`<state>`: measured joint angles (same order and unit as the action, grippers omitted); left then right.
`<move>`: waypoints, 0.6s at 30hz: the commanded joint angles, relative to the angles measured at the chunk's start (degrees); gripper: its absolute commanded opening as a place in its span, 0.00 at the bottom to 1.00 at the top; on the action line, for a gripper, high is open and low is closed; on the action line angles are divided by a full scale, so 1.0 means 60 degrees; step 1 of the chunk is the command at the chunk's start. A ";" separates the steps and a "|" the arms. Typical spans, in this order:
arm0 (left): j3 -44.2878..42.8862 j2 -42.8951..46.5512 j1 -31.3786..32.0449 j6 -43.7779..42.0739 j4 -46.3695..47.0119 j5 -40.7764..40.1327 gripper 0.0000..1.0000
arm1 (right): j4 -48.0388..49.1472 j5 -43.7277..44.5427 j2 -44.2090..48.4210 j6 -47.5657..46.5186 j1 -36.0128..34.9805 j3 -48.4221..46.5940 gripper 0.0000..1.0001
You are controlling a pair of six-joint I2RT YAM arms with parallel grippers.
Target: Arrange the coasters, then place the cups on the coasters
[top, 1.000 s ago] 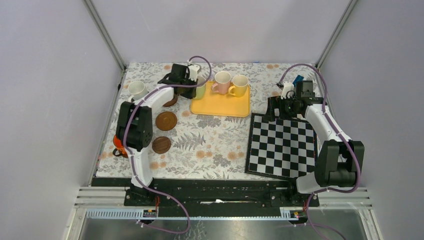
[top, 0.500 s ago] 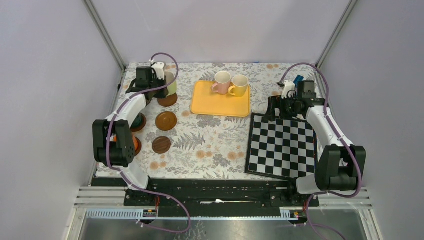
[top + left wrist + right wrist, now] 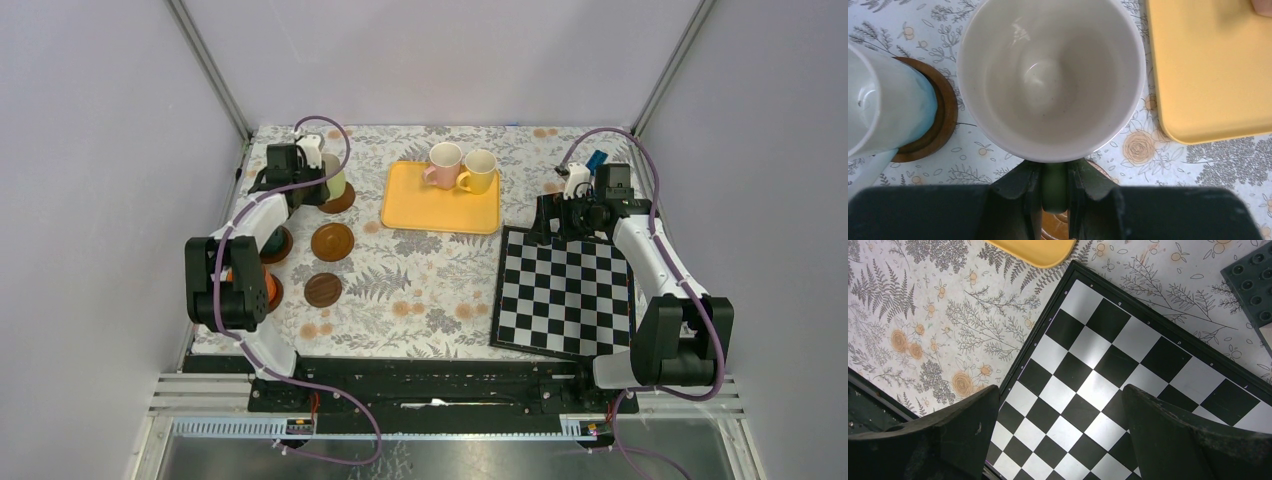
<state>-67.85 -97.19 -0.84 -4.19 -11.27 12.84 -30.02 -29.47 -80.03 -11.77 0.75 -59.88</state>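
Left jaws, narrow on the handle of the green cup [image 3: 1050,75], have brought it from the tray [image 3: 440,212] to over the upper-left coaster [image 3: 345,203], beside the pale cup [image 3: 878,115] already seated, so setting down looks next; right jaws hang wide over the board [image 3: 1108,365].

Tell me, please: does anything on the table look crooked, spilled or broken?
Only the chequered board on the right: it lies slightly turned, its edges not parallel to those of the table. The pink cup and yellow cup stand upright on the yellow tray; nothing looks spilled or broken.
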 commanded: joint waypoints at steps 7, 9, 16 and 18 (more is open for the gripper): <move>-0.0517 -0.0588 -0.0268 -0.0173 0.1550 0.0177 0.00 | 0.0004 -0.0173 0.0224 0.0013 -0.0078 0.0032 0.98; -0.0569 -0.0716 -0.0279 -0.0181 0.1545 0.0196 0.00 | 0.0008 -0.0165 0.0208 0.0013 -0.0078 0.0033 0.98; -0.0694 -0.1077 -0.0270 -0.0137 0.1511 0.0287 0.00 | 0.0007 -0.0150 0.0082 0.0013 -0.0077 0.0003 0.98; -0.0705 -0.1125 -0.0272 -0.0157 0.1540 0.0270 0.00 | 0.0006 -0.0158 0.0071 -0.0001 -0.0077 0.0004 0.98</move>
<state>-68.66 -104.07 -2.33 -4.64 -8.16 13.04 -30.09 -29.61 -80.03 -11.77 0.75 -59.79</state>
